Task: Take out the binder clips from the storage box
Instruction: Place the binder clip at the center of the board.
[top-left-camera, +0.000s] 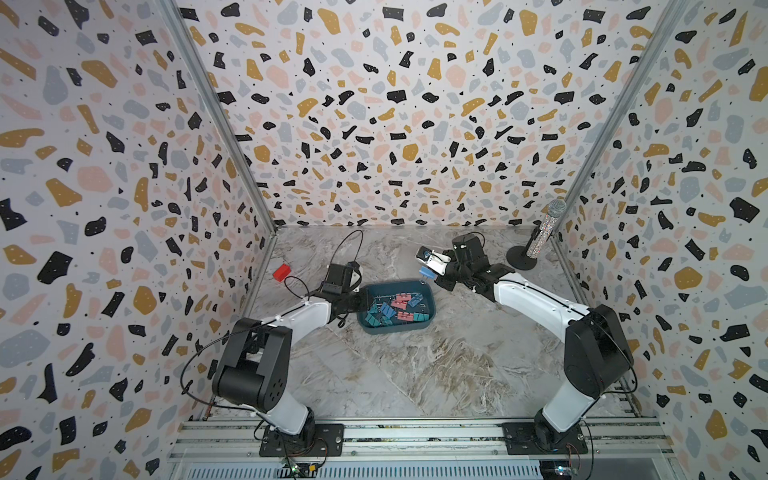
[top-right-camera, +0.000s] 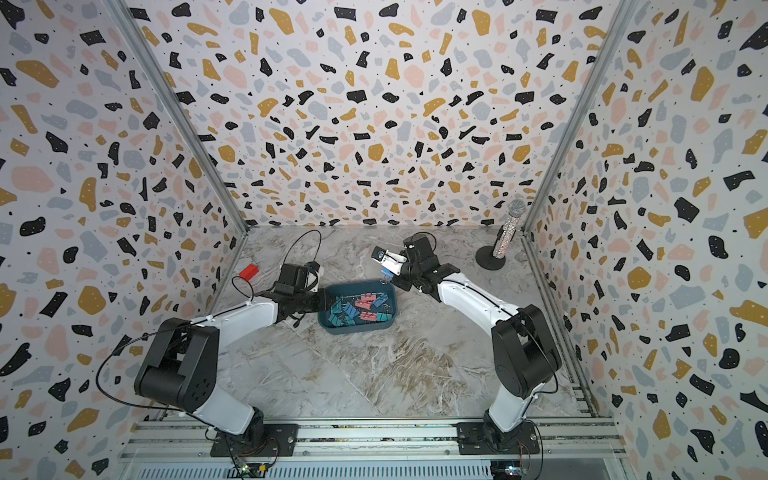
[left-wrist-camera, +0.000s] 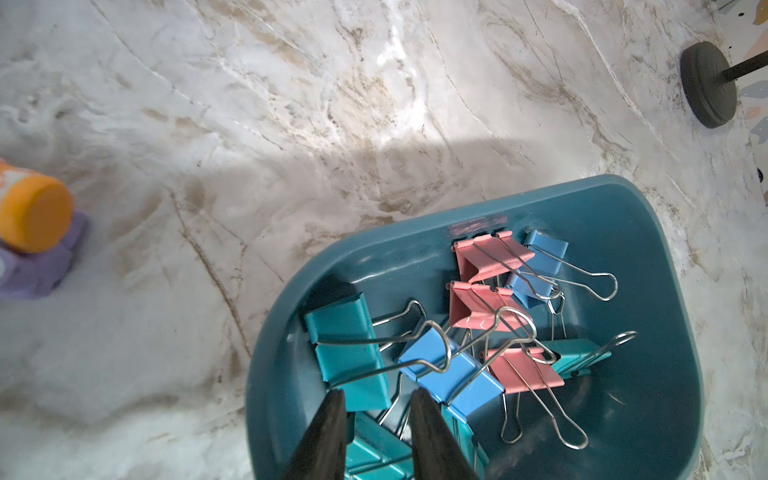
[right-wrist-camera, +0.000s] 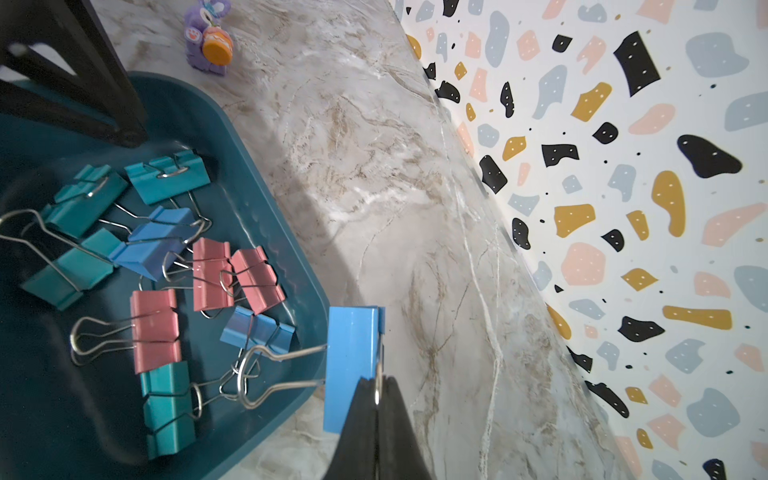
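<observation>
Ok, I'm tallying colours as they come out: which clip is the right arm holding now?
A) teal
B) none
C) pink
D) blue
D: the right fingers are shut on the wire handle of a blue binder clip, while the rest lie in the storage box.

A marble-patterned surface (top-left-camera: 415, 365), grey-white with brown veining, is enclosed on three sides by walls papered in a terrazzo print of black, ochre, pink and grey-blue flecks. A glittery microphone (top-left-camera: 540, 237) on a round black base is stood upright in a far corner. One side wall (top-left-camera: 685, 166) is seen just beside the microphone, the back wall (top-left-camera: 395, 104) is seen behind it, and the opposite side wall (top-left-camera: 104, 187) is set well apart from it. A metal corner post (top-left-camera: 620, 104) is fixed just beside the microphone, and a second post (top-left-camera: 218, 112) at the other back corner. An aluminium rail (top-left-camera: 415, 434) is laid along the edge farthest from the microphone. In the left wrist view a bright glare (left-wrist-camera: 399, 62) is thrown on the marble, apart from the microphone's base (left-wrist-camera: 706, 83).
</observation>
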